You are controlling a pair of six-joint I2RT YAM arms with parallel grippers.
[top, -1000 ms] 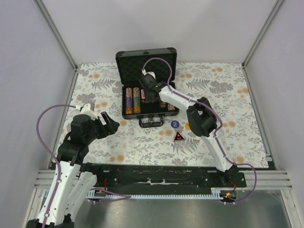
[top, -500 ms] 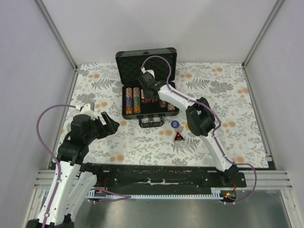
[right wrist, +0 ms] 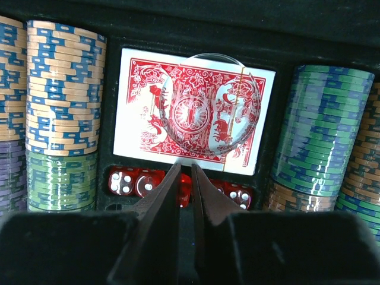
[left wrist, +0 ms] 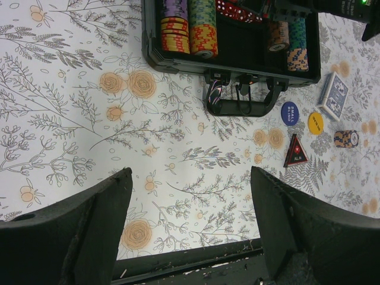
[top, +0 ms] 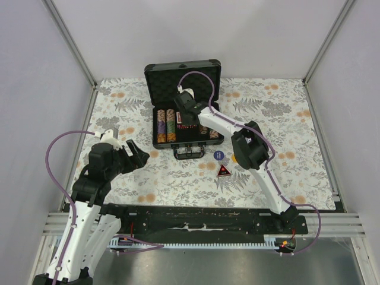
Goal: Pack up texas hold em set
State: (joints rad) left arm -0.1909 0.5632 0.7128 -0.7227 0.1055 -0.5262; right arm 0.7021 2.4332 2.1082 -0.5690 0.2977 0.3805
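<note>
Just beyond the tips of the right hand (right wrist: 187,169), inside the open case (top: 161,77), lies a red card deck (right wrist: 136,113) with a clear round disc (right wrist: 240,113) over it. Red dice (right wrist: 127,181) sit under the tips, with chip rows (right wrist: 62,89) on either side. Its fingers are almost closed, leaving a thin slit; whether they pinch the disc's rim I cannot tell. The left hand (left wrist: 190,184) hangs wide open and empty over the bench (left wrist: 71,119). Ahead to its right lie a blue deck (left wrist: 333,96), round buttons (left wrist: 290,113) and a red triangle (left wrist: 295,151).
</note>
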